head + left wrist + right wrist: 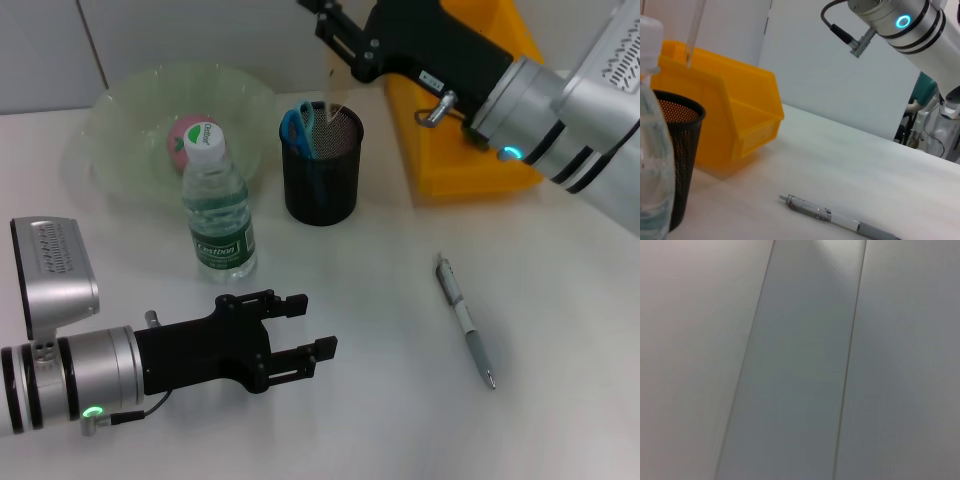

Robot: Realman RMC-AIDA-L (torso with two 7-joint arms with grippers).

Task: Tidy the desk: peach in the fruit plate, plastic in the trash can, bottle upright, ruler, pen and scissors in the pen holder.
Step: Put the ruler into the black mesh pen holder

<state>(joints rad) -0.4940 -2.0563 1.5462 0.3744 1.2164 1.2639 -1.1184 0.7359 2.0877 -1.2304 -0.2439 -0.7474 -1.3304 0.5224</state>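
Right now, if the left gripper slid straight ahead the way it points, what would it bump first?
Probably the pen. The left gripper, open, points across the table toward it, with bare table between; the left wrist view shows the pen ahead.

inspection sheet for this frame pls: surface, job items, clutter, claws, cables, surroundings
Surface: white desk, nothing spilled.
Job items: peach in the green plate; bottle upright, capped, in front of the plate; scissors in the mesh holder; clear ruler held over the holder; pen lying flat on the desk; yellow bin to the right of the holder. Plastic: nothing seen.
Clutter: nothing seen.
Claws: left claw open, low over the desk near the bottle; right claw above the holder, shut on the ruler.
Cables: short lead with plug on the right wrist; small one at the left wrist.
Surroundings: pale wall panels.
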